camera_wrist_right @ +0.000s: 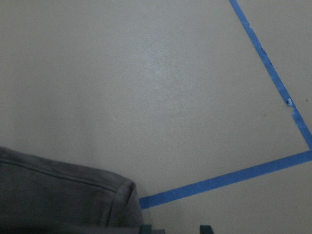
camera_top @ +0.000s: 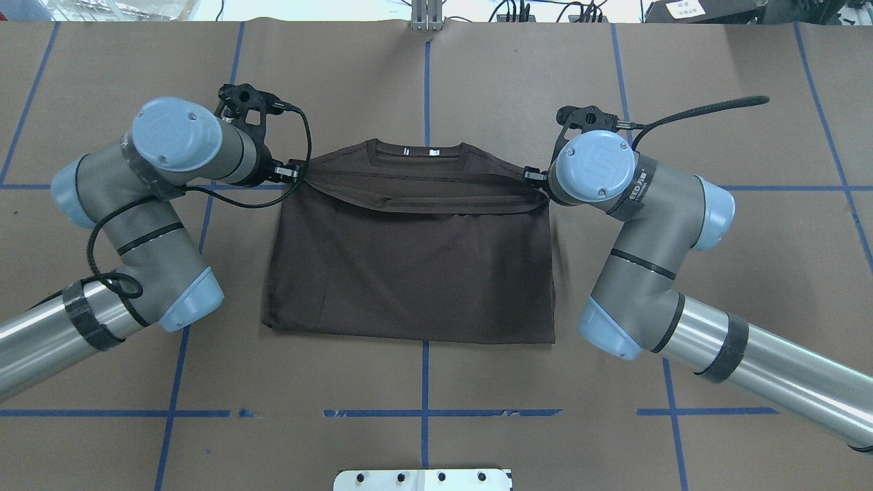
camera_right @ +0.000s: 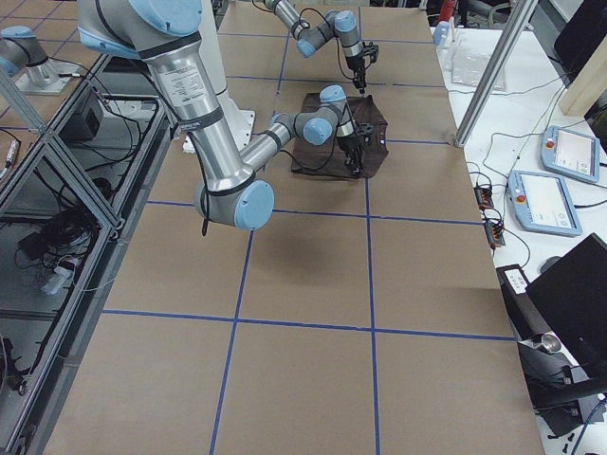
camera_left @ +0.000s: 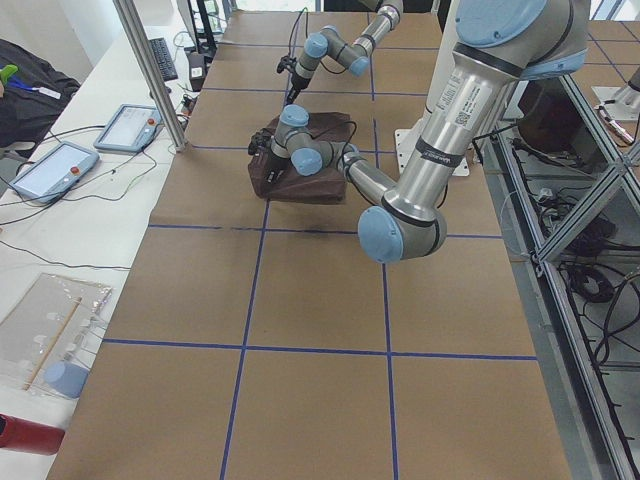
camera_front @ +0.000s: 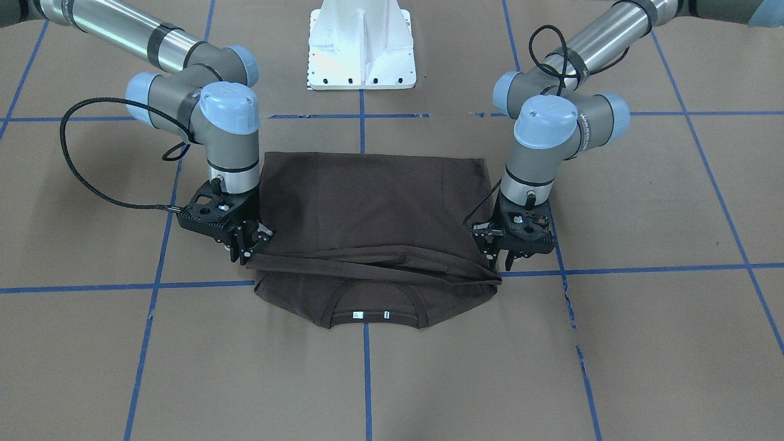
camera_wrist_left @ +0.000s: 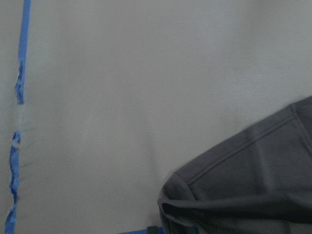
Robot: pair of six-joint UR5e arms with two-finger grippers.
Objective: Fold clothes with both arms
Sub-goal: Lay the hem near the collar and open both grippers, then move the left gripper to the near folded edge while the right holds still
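Your T-shirt (camera_front: pixel 367 202) lies on the table (camera_front: pixel 643 343) before the pedestal base (camera_front: pixel 361 49), its near half folded over towards the collar (camera_front: pixel 370 304); the left gripper (camera_front: pixel 501 262) stands at the folded edge's left corner; the right gripper (camera_front: pixel 246 250) at the right.

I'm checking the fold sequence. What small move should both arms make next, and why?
Probably open wider and back away from the folded edge. The left gripper and right gripper seem to be letting go of the shirt's folded-over edge at its corners, and the collar lies uncovered beyond it.
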